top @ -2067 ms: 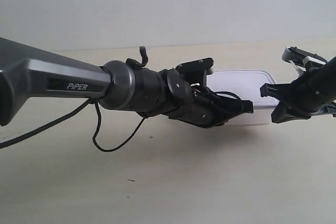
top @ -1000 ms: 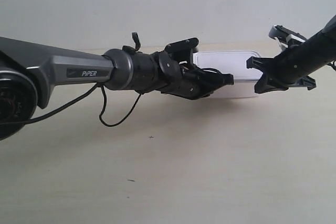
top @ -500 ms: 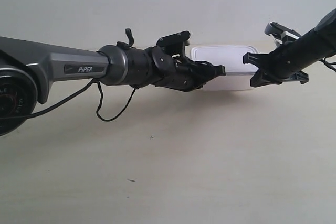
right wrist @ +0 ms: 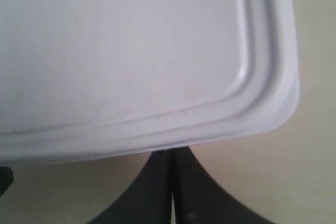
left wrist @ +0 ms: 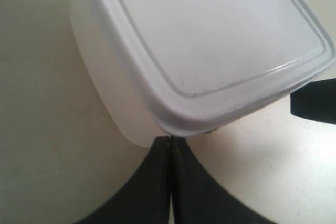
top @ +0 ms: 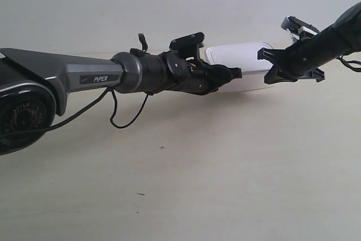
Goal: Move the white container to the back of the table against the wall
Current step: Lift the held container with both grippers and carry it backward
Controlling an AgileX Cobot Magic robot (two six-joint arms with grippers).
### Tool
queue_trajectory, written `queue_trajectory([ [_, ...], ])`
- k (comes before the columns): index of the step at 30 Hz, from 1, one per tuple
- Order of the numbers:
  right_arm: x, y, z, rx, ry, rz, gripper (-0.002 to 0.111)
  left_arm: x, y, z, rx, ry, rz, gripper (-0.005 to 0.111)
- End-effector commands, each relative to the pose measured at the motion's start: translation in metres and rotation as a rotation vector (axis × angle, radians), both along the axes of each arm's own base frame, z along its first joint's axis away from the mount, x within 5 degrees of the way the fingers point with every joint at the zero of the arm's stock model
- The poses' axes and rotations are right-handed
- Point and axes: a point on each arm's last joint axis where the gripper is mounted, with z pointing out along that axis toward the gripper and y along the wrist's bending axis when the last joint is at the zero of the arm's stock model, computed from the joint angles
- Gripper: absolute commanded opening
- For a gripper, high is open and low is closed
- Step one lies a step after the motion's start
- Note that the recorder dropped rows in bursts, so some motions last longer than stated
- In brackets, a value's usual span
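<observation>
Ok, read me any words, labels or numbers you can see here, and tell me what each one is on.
"PiPER": on the grey link of the arm at the exterior view's left.
Faint lettering on that arm's round black joint cap: too blurred to read.
Container, table, wall: no text visible in any view.

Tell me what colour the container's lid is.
The lid is plain white, clearest in the left wrist view.

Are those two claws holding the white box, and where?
Nothing is gripped. The left gripper and right gripper are shut, tips butted against the white container at its edge.
</observation>
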Motion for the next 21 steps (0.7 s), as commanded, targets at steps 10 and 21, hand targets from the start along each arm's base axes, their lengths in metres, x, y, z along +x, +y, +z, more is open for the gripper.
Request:
queue_trajectory([
  [10,0.007,0.005,-0.005,0.004,-0.044,-0.021,0.0,0.009,0.008,0.004,-0.008,-0.041,0.037,0.0],
  [21,0.02,0.026,-0.008,0.037,-0.078,-0.002,0.0,0.005,0.005,0.012,0.067,-0.059,-0.073,0.0],
])
